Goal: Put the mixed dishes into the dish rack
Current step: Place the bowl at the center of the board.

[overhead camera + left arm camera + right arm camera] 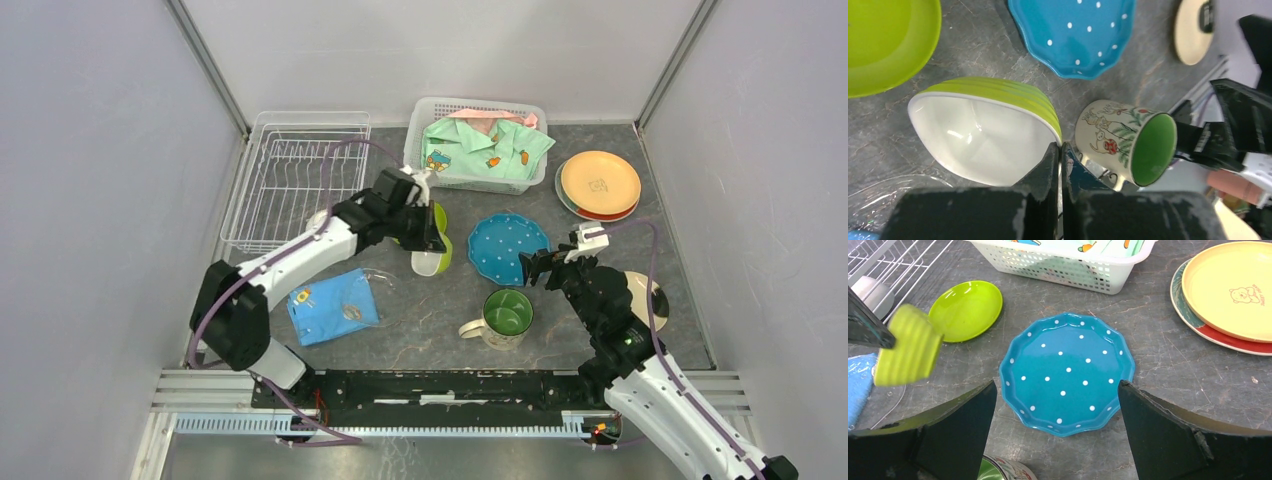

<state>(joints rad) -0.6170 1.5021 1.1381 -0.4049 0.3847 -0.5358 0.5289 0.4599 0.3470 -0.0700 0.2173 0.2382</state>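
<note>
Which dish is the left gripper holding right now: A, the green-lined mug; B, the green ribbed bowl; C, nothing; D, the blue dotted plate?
B: the left gripper is pinched shut on the green ribbed bowl at its rim; the mug and blue dotted plate sit on the table.

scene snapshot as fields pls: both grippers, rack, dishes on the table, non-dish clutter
left gripper: shut on the rim of the green ribbed bowl, bowl tilted, white inside showing
right gripper: open, holding nothing, over the blue dotted plate
dish rack: back left corner, beside the left arm
dishes on table: blue dotted plate, lime-green plate, mug, orange plate stack, cream plate
non-dishes: basket of clothing, blue cloth
</note>
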